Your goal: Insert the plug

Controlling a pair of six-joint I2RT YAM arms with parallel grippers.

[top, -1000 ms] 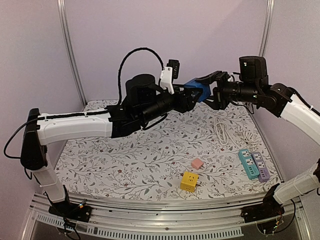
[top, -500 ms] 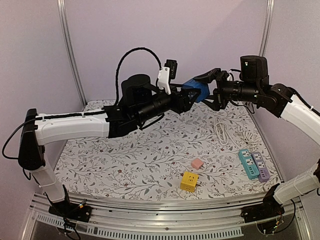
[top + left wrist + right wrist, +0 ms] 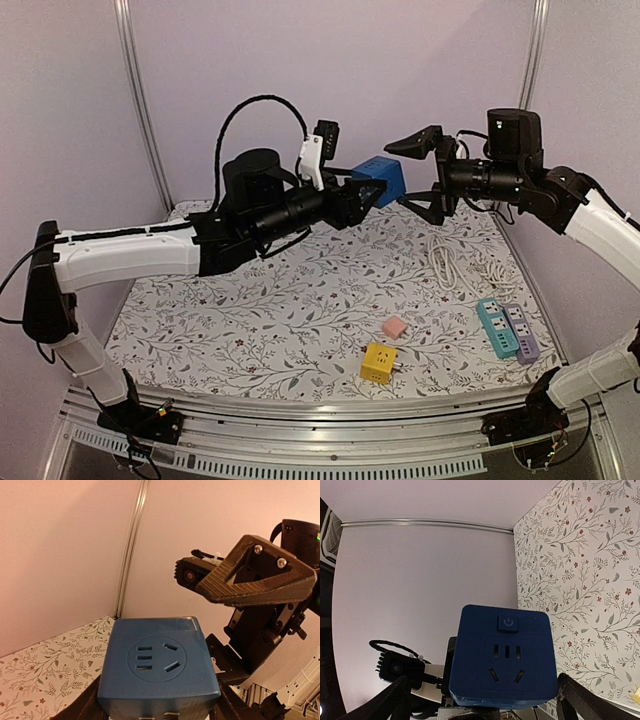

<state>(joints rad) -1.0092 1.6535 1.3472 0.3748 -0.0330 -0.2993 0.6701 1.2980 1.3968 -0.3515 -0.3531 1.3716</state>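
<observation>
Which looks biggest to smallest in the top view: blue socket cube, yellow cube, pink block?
1. blue socket cube. It looks largest, but it is held up off the table in the left gripper, so its distance from the camera differs and its true size is unsure.
2. yellow cube.
3. pink block, clearly the smallest.

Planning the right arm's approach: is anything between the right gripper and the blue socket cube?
Nothing visible: only open air separates the open right gripper from the blue socket cube in the left gripper.
</observation>
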